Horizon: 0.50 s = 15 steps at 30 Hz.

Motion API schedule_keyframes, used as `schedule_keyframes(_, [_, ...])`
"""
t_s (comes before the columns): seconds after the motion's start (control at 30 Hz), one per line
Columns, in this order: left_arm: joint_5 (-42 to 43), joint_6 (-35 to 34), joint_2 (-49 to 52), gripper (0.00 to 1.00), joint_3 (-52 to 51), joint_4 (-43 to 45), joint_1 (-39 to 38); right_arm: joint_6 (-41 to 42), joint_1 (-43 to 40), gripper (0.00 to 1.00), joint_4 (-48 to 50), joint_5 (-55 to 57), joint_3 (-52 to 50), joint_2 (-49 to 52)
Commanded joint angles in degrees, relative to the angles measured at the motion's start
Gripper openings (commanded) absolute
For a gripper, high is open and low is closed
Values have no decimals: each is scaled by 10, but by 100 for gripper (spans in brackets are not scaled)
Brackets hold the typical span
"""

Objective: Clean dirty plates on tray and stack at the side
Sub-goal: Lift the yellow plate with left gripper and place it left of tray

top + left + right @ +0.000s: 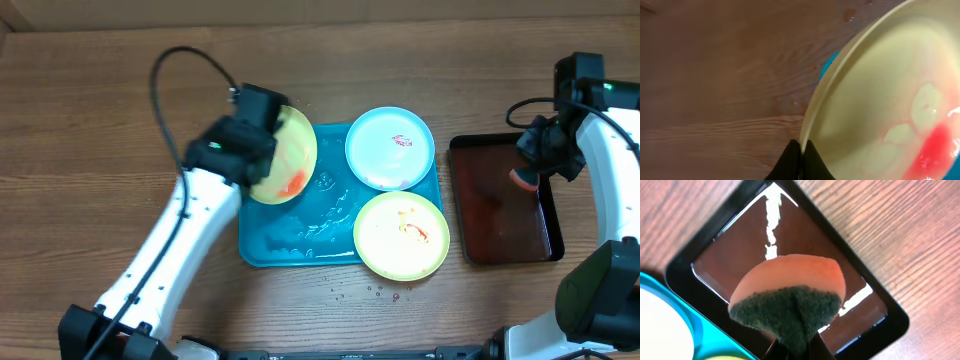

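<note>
The wood table is the biggest thing. On it lies the big blue tray, flat and wet. Its long side runs from the left pincer's side across toward the right pincer's side. The left arm is a long white slant that reaches from the robot's near corner up to the far corner of the tray. The right arm goes up the other side and bends back down over a dark red-brown tray, which lies just beside the blue one. The left pincer is pinched tight on the rim of a yellow-green plate. This plate is tipped, not flat, right at the pincer over the tray's corner. Its inside shows from above and has a red smear. I cannot tell if its low edge touches the tray. A light blue plate lies flat on the tray between the two pincers and has a small red mark. A second yellow-green plate lies flat, closer to the robot than both pincers, and hangs over the tray's rim. The right pincer is clamped on a sponge, orange with a dark fuzzy side, over the dark tray. Little water drops sit on the table.
</note>
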Motion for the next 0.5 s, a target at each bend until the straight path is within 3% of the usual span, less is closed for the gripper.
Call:
schedule_keyframes(0.0, [-204, -6, -9, 4, 4, 2, -58, -9, -12, 4, 11, -16, 0, -6])
schedule_keyframes(0.23, [-450, -55, -9, 4, 4, 2, -156, -9, -16, 4, 22, -15, 0, -6])
schedule_keyframes(0.47, [-555, -67, -9, 4, 4, 4, -199, -9, -16, 4, 24, -16, 0, -6])
